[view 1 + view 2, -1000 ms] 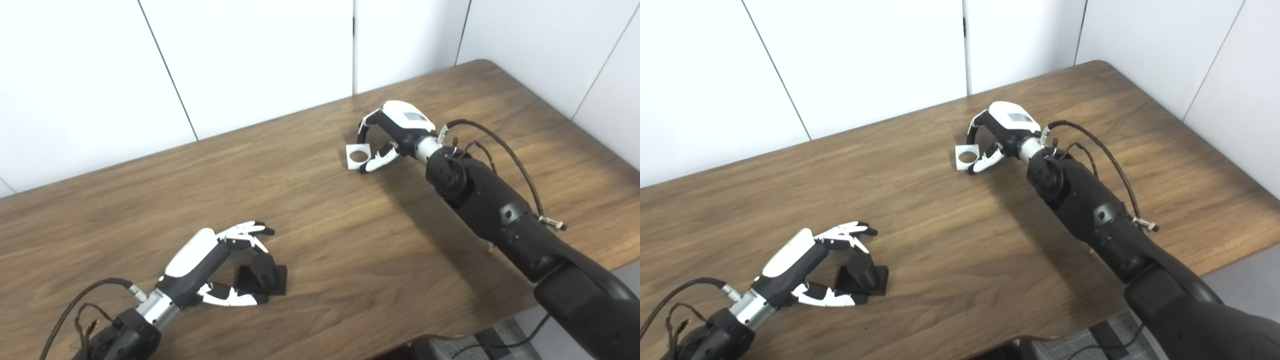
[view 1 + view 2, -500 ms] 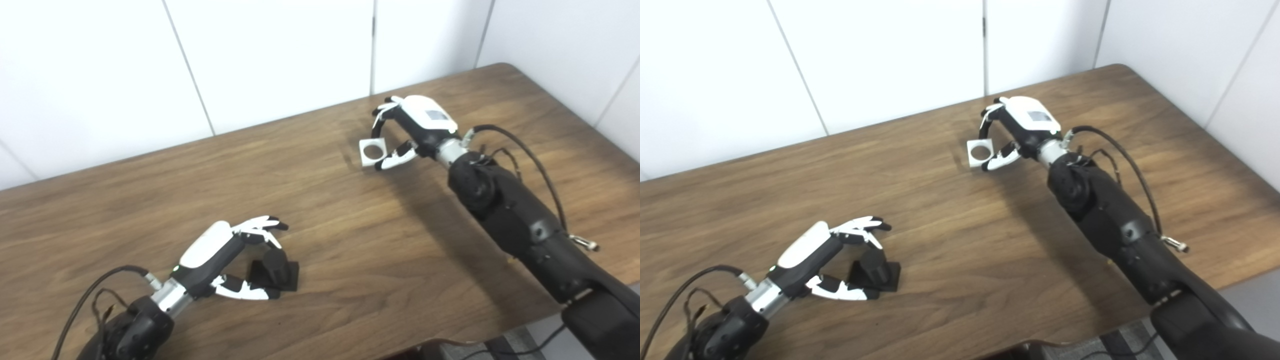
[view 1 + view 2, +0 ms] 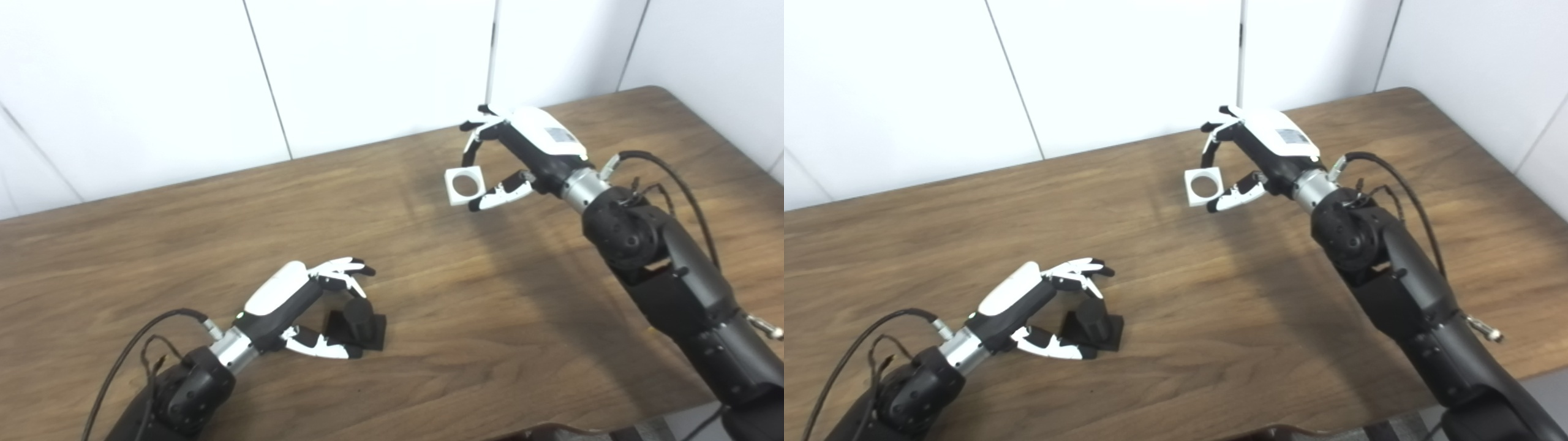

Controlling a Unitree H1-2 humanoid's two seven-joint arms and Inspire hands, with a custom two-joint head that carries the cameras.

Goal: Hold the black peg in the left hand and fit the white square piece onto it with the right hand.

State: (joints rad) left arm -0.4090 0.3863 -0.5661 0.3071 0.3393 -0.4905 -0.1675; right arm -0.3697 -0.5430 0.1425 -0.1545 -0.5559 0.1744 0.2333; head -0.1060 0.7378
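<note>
While the right hand [image 3: 520, 156] pinches the white square piece [image 3: 465, 186] between thumb below and fingers above, the piece hangs just off the hand's fingertips, its round hole facing up and toward the cameras. It appears to be raised clear of the wooden table [image 3: 184, 233], with a soft shadow on the wood beneath, though how high cannot be judged. Holding it by one edge leaves the hole unobstructed, which suits sliding it over a peg.

Well apart from it, the left hand [image 3: 300, 300] curls around the black peg [image 3: 357, 315], fingers arched over the top and thumb lying low alongside the peg's flat square base [image 3: 375, 327]. The base seems to sit on the table, so the peg looks caged rather than lifted. Whether the fingers actually press on the peg is hard to tell; there seems to be a small gap above it.

Judging by this, the grasp of the white piece is done, the left hand is already set around the peg, and the two parts have yet to be brought together.
</note>
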